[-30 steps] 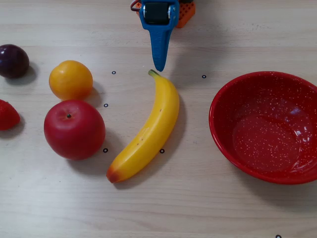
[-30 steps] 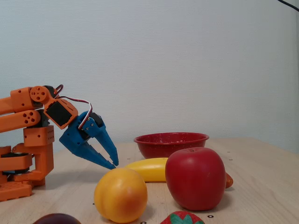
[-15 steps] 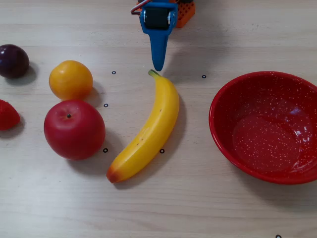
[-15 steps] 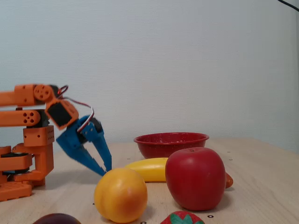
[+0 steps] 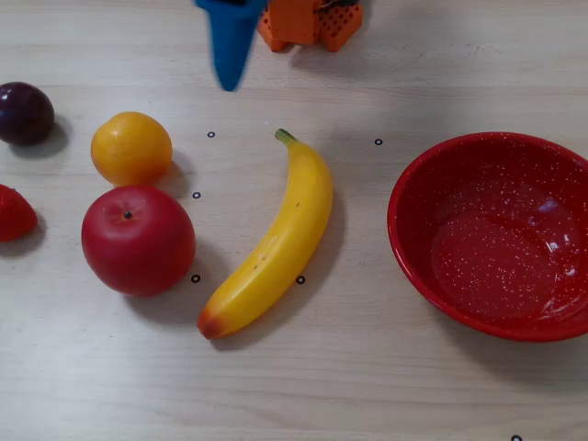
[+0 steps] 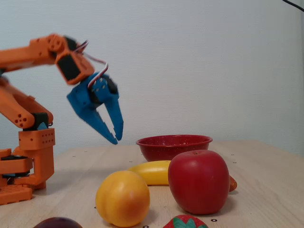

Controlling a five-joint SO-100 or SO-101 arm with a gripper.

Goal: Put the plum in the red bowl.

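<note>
The plum is a small dark purple fruit resting at the far left of the table; in the low side view only its top shows at the bottom edge. The red bowl with white speckles stands empty on the right and shows behind the fruit from the side. My blue gripper hangs raised near the table's top edge, well right of the plum. From the side, the gripper points down, high above the table, shut and holding nothing.
Between the plum and the bowl lie an orange, a red apple and a long banana; a strawberry-like fruit lies at the far left, below the plum. The orange arm base stands at the table's back edge.
The gripper has lifted off from near the banana's tip and swung left toward the plum's side. All the fruit and the bowl stay where they were.
</note>
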